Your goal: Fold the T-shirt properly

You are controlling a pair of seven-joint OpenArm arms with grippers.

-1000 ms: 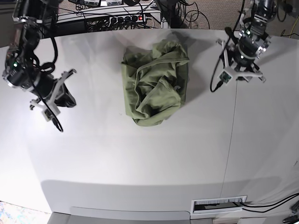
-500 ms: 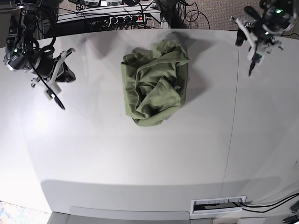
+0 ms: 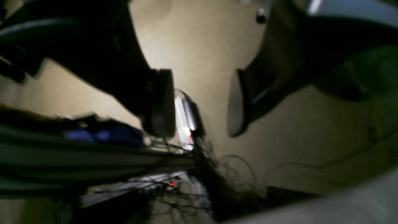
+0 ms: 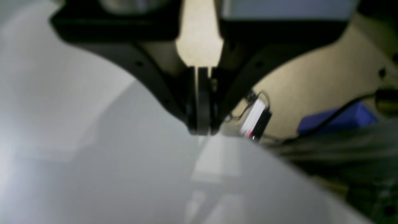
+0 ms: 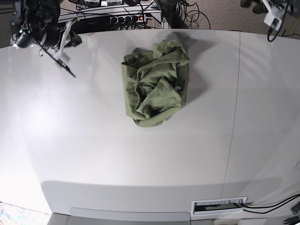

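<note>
Moved since earlier: both arms have pulled back toward the far edge of the table (image 5: 140, 178); the arm on the base view's left has moved from the table's left side to the far-left corner, and the arm on that view's right has gone from beside the garment to the top-right corner, mostly out of frame.
T-shirt (image 5: 154, 84): unchanged; an olive-green crumpled heap on the far-centre part of the white table, bunched and unfolded, sleeves and collar hard to single out among the folds.
Left gripper (image 3: 200, 102): fingers partly open with nothing between them; the left wrist view looks past them at beige floor and a tangle of dark cables (image 3: 214, 174).
Left arm in base view: only a small white and black piece (image 5: 272, 11) shows at the top-right edge; the rest is cut off.
Right gripper (image 4: 200, 102): pads pressed together, nothing clamped; it hangs above the table's far edge, with floor beyond.
Right arm in base view: dark body (image 5: 42, 30) over the far-left corner, well apart from the T-shirt; its fingertips cannot be made out there.
Hard to read: both wrist views are blurred; a small white device (image 4: 255, 119) and a blue shape (image 4: 342, 119) behind the right gripper cannot be identified.
</note>
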